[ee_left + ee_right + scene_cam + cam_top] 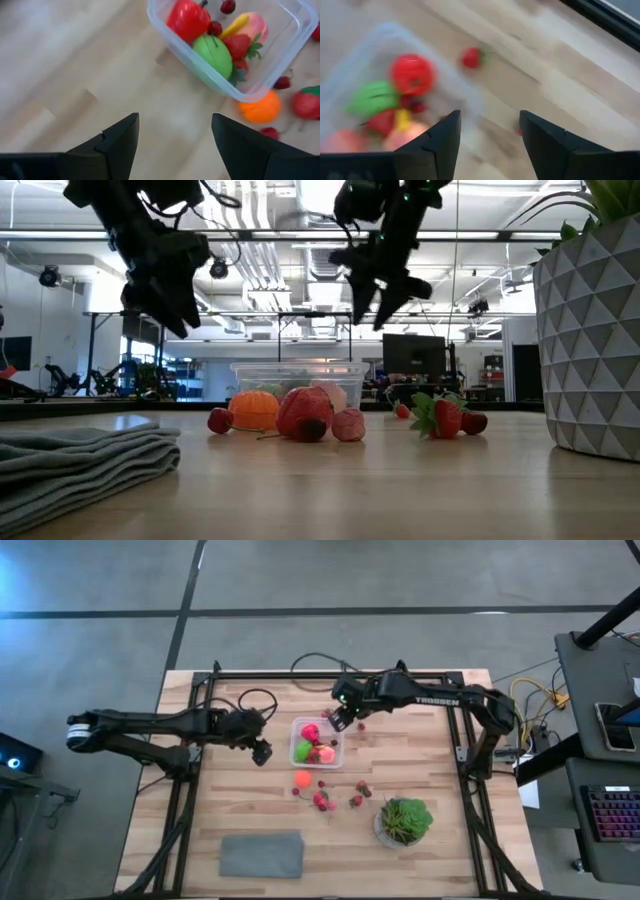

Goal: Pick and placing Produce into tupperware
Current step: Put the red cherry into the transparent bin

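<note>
We see a clear box in the middle of the wooden bench. Inside it sit a red fruit, a green fruit, a pink fruit and a strawberry.

The right fingers hang in the air just above the far corner of the box. Its two fingers stand apart and we see nothing between them. One small red strawberry lies on the bench just past the box on that side.

The left fingers hang in the air just beside the box on its left. They stand apart too, and they hold nothing.

An orange fruit lies on the bench right next to the near side of the box. More little strawberries are scattered near it, between the box and a green plant in a white pot. A grey cloth lies flat at the near edge of the bench, well apart from the box.
</note>
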`<state>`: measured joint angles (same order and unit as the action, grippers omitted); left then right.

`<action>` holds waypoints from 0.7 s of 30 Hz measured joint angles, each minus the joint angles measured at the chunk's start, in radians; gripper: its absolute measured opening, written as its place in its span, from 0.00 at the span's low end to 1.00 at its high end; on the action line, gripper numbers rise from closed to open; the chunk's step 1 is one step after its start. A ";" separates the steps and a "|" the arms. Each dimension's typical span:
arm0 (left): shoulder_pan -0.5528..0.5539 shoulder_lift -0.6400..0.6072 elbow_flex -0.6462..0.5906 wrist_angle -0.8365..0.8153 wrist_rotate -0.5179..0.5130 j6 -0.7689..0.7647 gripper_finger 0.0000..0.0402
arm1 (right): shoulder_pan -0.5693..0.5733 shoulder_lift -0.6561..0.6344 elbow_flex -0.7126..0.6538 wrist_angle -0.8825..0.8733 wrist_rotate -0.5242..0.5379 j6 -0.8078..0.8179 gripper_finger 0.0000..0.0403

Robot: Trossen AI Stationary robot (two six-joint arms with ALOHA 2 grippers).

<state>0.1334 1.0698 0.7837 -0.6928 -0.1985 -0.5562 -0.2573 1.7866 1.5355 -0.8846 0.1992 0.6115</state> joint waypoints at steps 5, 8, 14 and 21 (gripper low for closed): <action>0.033 0.035 -0.003 -0.007 0.177 -0.116 0.59 | -0.054 -0.005 -0.001 -0.114 0.012 0.028 0.49; 0.031 0.070 -0.003 -0.005 0.250 -0.030 0.59 | -0.068 -0.003 -0.007 -0.152 0.012 0.008 0.49; -0.004 0.084 -0.004 0.072 0.203 0.311 0.59 | -0.068 -0.003 -0.016 -0.159 0.012 -0.062 0.49; -0.004 0.089 0.002 0.147 0.176 0.473 0.59 | -0.064 -0.008 -0.019 -0.179 0.012 -0.096 0.49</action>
<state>0.1291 1.1583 0.7860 -0.5454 -0.0227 -0.0833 -0.3210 1.7783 1.5162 -1.0637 0.2115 0.5156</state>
